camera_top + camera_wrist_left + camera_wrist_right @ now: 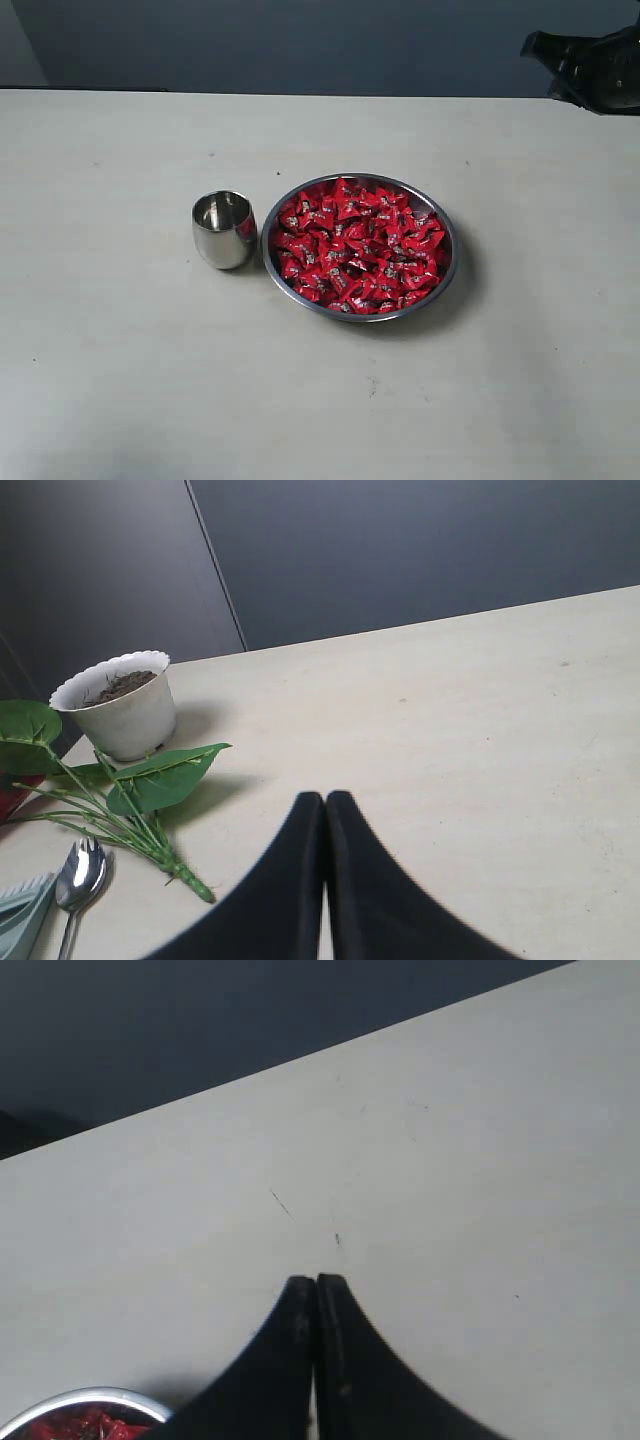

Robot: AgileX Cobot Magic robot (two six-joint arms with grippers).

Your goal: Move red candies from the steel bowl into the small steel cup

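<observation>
The right pincer (316,1285) is pressed together on nothing above bare table (450,1160). The left pincer (325,800) is likewise closed and empty. From the right pincer, the steel bowl (455,250), heaped with red candies (360,245), lies inward toward the table's middle. The small steel cup (224,230) stands just beside the bowl's far side. The right arm (590,65) looks the nearer.

One steel bowl (428,202) at centre frame holds red candies (358,245) by the dozens, too tightly heaped for an exact count. One small steel cup (224,232) stands left of it. The left wrist view adds one white pot (125,715), one leafy sprig (150,780) and one spoon (80,870). Two grippers show: the left gripper (325,798) and the right gripper (316,1280).
</observation>
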